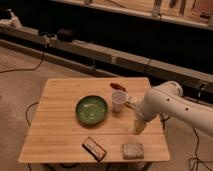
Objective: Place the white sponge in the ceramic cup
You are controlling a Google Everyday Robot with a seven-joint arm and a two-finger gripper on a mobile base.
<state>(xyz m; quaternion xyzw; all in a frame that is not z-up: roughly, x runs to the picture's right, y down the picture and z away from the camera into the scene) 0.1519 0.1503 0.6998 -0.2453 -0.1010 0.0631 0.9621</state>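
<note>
Now, tool (pixel 139 126): at the end of the white arm (pixel 172 102), pointing down over the right part of the bench (pixel 55 135), inside the right edge; wide or narrow, cannot tell
white sponge (pixel 133 150): flat by the front edge, near the front-right corner, just in front of the tool
ceramic cup (pixel 118 101): upright, right of centre, just beside the green bowl (pixel 91 110)
dark packet (pixel 94 147): front edge, left of the white sponge
reddish item (pixel 118 86): near the far edge, behind the ceramic cup

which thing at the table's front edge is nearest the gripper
The white sponge, the pale block beside the gripper at right; the dark packet lies further left.
</note>
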